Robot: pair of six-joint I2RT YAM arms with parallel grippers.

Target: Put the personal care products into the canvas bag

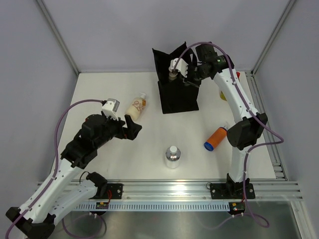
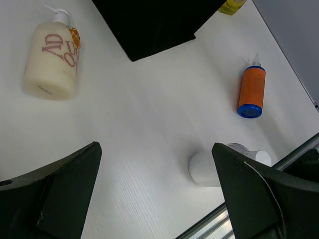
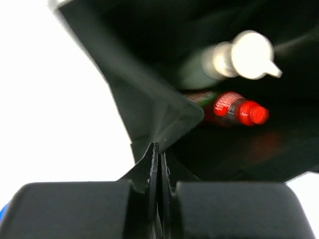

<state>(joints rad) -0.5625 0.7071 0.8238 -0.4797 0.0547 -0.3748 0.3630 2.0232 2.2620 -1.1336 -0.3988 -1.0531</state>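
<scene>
Pinching the bag (image 1: pixel 177 97) by its rim: right gripper (image 3: pixel 157 154) closed tight on the fabric, bag upright at twelve o'clock. Already inside are the red bottle (image 3: pixel 234 109) and the beige-capped bottle (image 3: pixel 244 55). Still out are the cream pump bottle (image 1: pixel 136 107) at ten, the clear bottle (image 1: pixel 172 157) at six, the orange bottle (image 1: pixel 216 139) at four, and the yellow bottle (image 2: pixel 232 6) at two, mostly hidden behind my arm. Left gripper (image 2: pixel 157 172) wide open, empty.

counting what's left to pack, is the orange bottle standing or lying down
Lying down: the orange bottle rests on its side on the table.

canvas bag (image 1: pixel 177 97): black | pump bottle (image 2: pixel 52 62): cream | orange bottle (image 2: pixel 251 87): blue base
</scene>
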